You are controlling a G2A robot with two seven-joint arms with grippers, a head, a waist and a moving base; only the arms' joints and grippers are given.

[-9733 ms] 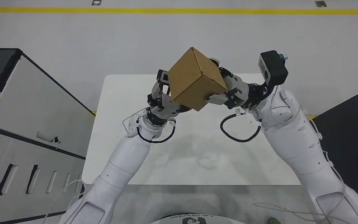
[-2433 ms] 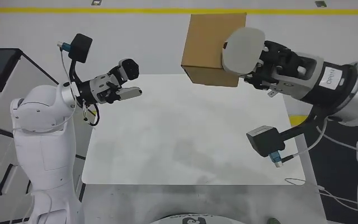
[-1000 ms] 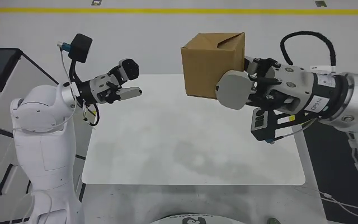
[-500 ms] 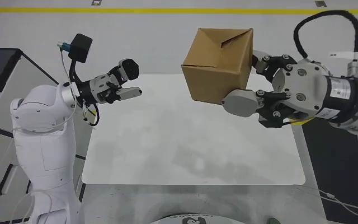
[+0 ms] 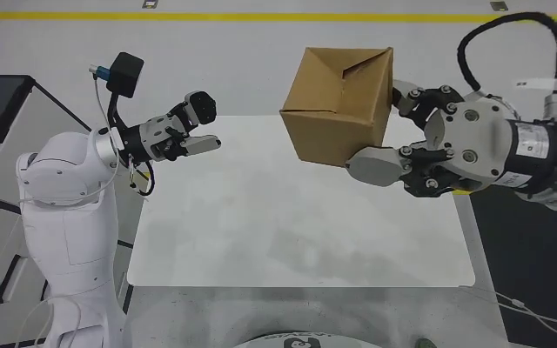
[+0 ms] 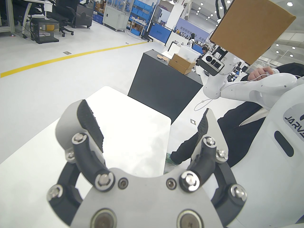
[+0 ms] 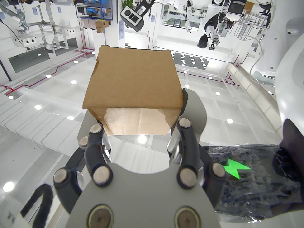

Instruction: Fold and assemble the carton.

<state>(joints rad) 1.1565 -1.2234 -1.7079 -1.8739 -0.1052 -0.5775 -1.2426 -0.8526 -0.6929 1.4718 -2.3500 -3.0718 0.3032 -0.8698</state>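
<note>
1. Near the left edge of the table (image 5: 296, 235), the left gripper (image 5: 202, 143) hung with its fingers spread apart and nothing between them, probably free to help.
2. Farther out, over the table's far right corner, the right gripper (image 5: 390, 130) had its fingers clamped on the carton (image 5: 335, 113), held well clear of the table.
3. The carton was tilted with its folded flaps facing up, I judge so that the closure could be checked or pressed.
</note>
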